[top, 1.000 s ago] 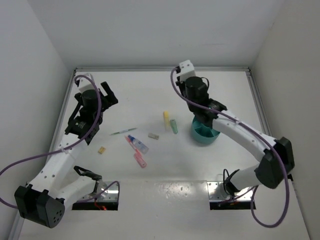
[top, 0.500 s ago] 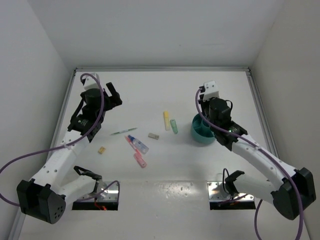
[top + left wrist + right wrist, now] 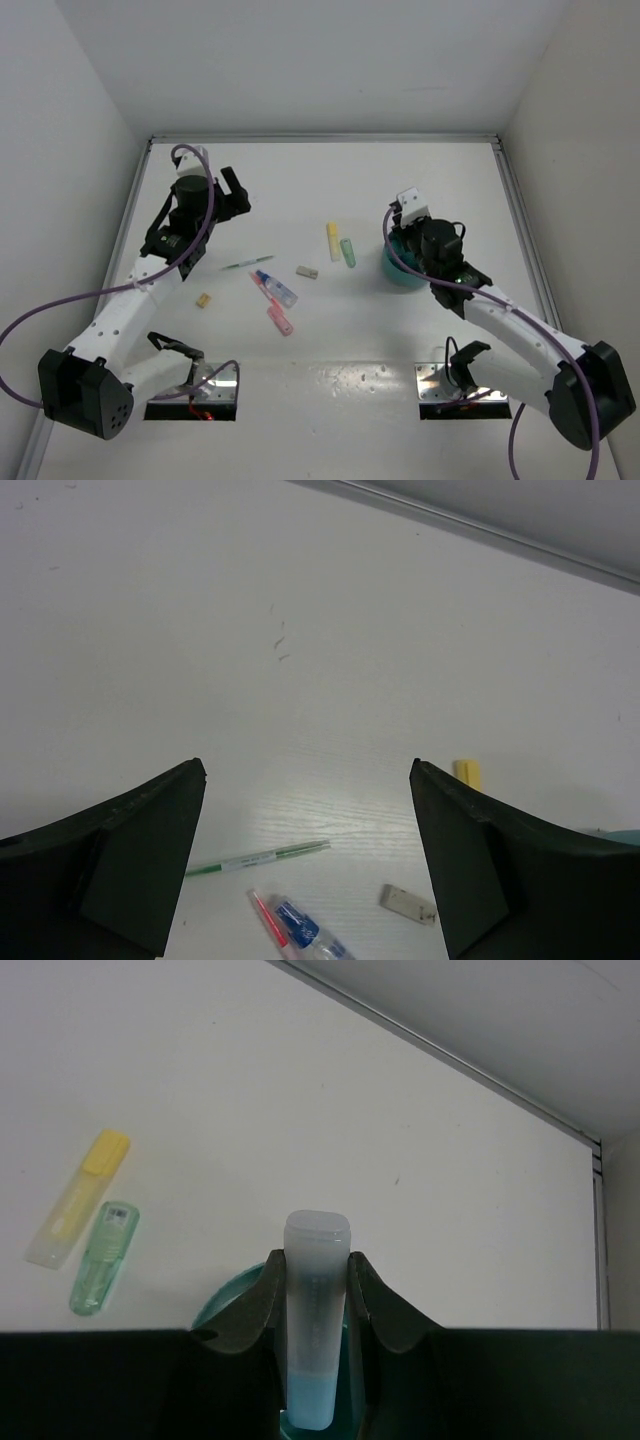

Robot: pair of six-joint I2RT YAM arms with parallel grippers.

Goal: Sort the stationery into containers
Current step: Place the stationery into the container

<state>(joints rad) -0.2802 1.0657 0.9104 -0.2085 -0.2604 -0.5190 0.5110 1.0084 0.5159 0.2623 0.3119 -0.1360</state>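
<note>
Stationery lies mostly loose on the tabletop [image 3: 300, 180]. A yellow marker [image 3: 332, 241] and a green marker [image 3: 348, 252] lie side by side near the teal tub [image 3: 393, 272]. The grey eraser [image 3: 307, 271], thin green pen [image 3: 247, 263], clear-blue tube [image 3: 275, 288], pink marker [image 3: 280, 319] and tiny yellow piece [image 3: 203, 300] sit further left. My right tool [image 3: 315, 1260] is clenched on the light-blue marker [image 3: 315, 1340], which stands between its fingers over the tub. My left tool [image 3: 308, 770] hangs spread wide with nothing in it, above the tabletop beyond the pen.
</note>
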